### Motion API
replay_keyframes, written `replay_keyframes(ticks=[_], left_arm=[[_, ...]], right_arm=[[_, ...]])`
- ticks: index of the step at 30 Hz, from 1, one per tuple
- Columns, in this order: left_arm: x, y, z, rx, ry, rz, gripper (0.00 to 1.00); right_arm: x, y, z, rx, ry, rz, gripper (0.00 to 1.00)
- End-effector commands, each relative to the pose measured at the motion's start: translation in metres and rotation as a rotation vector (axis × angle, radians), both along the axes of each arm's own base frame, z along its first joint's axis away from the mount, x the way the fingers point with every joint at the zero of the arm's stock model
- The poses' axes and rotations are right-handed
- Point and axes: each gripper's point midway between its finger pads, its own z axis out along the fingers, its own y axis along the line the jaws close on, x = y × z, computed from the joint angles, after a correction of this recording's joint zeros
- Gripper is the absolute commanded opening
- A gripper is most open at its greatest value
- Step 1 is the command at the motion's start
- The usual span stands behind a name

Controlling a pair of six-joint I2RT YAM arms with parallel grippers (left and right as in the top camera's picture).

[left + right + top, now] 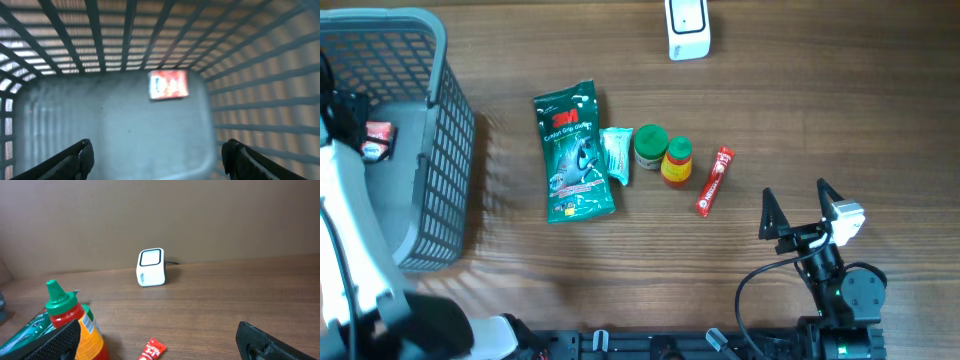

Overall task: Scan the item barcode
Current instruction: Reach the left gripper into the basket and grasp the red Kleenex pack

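**A:** What is in our basket?

**B:** One small red packet, flat on the basket floor by the far wall. We see nothing else in there. Our left gripper hangs above it, jaws apart and empty.

**A:** And the items to scan?

**B:** They lie in a row on the table: green pouch, small teal packet, jar, sauce bottle and red sachet, well short of the scanner. Our right gripper stands wide open near the sachet. The risk, we judge, is that the thin sachet slips out of the grip, or that its barcode faces away from the scanner.
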Motion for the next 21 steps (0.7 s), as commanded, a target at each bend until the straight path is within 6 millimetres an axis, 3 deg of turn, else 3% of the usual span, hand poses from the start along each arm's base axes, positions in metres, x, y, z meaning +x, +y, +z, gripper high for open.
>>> replay_keyframes(ticks=[1, 6, 10, 14, 17, 21], left_arm=[[0.01, 0.017, -0.051, -0.057, 0.076, 0.031, 0.84], [0.026, 0.036, -0.101, -0.088, 0.129, 0.049, 0.7], [0.036, 0.043, -0.131, -0.1, 0.157, 0.053, 0.67], [0.042, 0.054, -0.156, -0.078, 0.186, 0.071, 0.55], [0.049, 0.06, -0.173, -0.072, 0.188, 0.075, 0.54], [0.05, 0.066, -0.179, -0.053, 0.19, 0.089, 0.55]], right_arm=[[0.0, 0.0, 0.002, 0.006, -0.007, -0.004, 1.0], [0.0, 0.0, 0.002, 0.007, -0.007, -0.004, 1.0], [0.0, 0.0, 0.002, 0.007, -0.007, -0.003, 1.0], [0.0, 0.0, 0.002, 0.007, -0.007, -0.003, 1.0], [0.0, 0.0, 0.002, 0.006, -0.007, -0.003, 1.0], [0.0, 0.0, 0.002, 0.007, -0.007, -0.004, 1.0]])
